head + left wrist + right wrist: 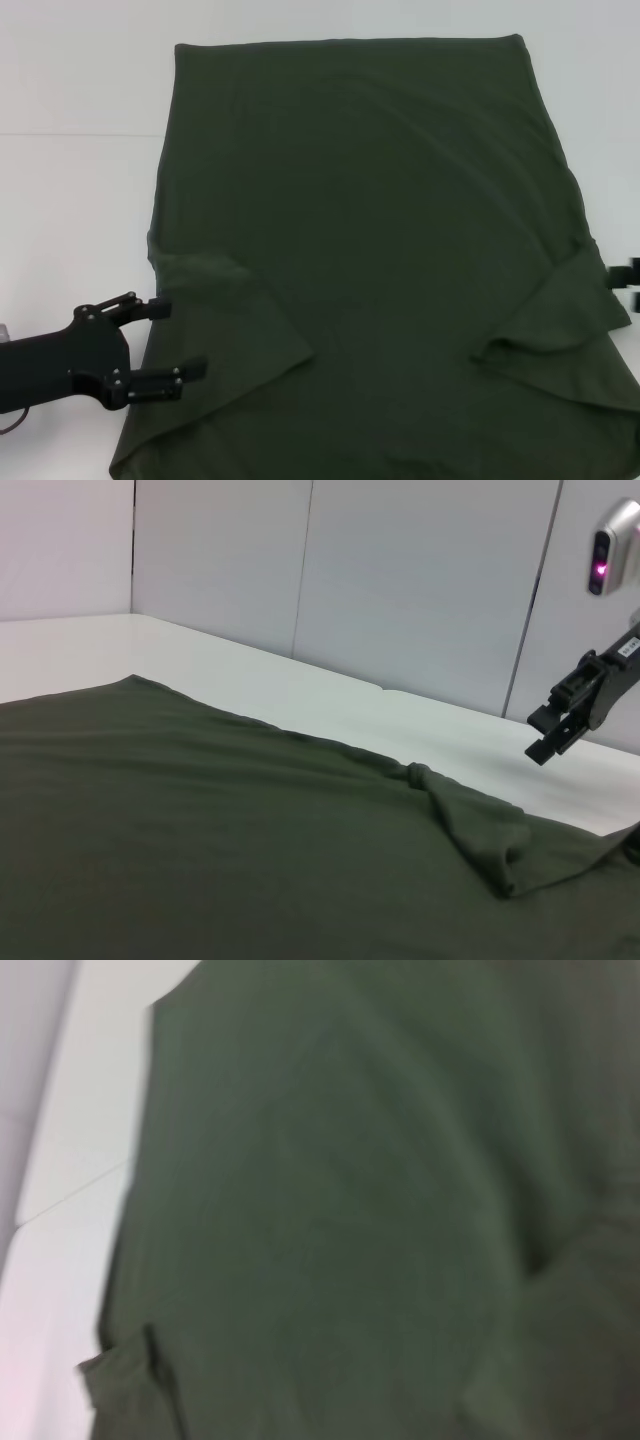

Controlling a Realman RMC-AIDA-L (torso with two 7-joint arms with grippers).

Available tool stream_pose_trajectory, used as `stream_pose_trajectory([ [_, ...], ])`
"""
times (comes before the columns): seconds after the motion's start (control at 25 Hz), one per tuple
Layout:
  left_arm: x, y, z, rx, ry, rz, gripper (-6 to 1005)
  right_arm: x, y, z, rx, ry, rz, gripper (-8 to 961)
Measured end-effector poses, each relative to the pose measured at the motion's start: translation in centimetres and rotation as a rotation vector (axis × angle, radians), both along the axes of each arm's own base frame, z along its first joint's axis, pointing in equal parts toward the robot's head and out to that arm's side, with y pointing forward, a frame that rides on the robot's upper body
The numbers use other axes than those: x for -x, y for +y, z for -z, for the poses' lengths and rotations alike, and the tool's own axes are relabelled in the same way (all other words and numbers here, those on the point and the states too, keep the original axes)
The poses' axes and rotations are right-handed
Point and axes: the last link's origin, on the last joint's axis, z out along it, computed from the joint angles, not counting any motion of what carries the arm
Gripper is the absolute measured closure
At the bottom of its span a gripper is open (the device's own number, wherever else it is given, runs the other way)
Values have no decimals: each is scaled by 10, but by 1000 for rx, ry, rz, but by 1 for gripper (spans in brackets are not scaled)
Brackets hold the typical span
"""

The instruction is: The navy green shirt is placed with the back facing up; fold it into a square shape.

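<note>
The navy green shirt (370,230) lies flat on the white table with its plain back up and both sleeves folded inward over the body. It also fills the lower part of the left wrist view (200,830) and most of the right wrist view (330,1210). My left gripper (176,340) is open and empty at the shirt's left edge, beside the folded left sleeve (230,320). My right gripper (626,276) is just off the shirt's right edge by the folded right sleeve (565,320). It shows in the left wrist view (548,732) raised above the table, fingers apart and empty.
The white table (70,200) extends to the left of the shirt and behind it. White wall panels (420,580) stand beyond the table's far side. The shirt's collar end runs out of the head view at the bottom.
</note>
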Motion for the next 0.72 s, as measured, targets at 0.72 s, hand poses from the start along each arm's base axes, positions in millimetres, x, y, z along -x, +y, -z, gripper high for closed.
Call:
stream_pose_trajectory([
  [0.72,-3,2,4,7,-26,-9,65,11,40,-15,52,-290,-20,251],
])
